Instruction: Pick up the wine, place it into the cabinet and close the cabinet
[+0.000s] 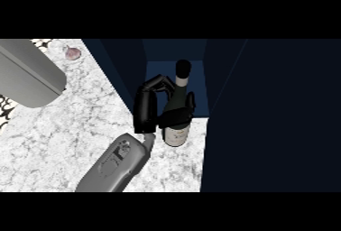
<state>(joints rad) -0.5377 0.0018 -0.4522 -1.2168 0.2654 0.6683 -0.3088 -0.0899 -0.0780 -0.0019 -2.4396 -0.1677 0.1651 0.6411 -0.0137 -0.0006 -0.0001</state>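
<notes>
My left hand (148, 108) has its fingers (178, 116) curled round the wine (177, 106), held at the mouth of the cabinet (174, 56), base over the worktop (73, 126). The bottle's long axis points upward, neck at the top.

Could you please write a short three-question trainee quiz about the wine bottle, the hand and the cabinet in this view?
1. True or false: the right hand is curled round the wine bottle.
2. Where does the bottle's top point? A) upward B) toward the grey appliance C) toward the view's lower edge
3. Fill in: the counter has a ______ pattern.

Key: 1. false; it is the left hand. 2. A; the bottle's base is over the counter at the cabinet opening. 3. White marble, speckled.
</notes>
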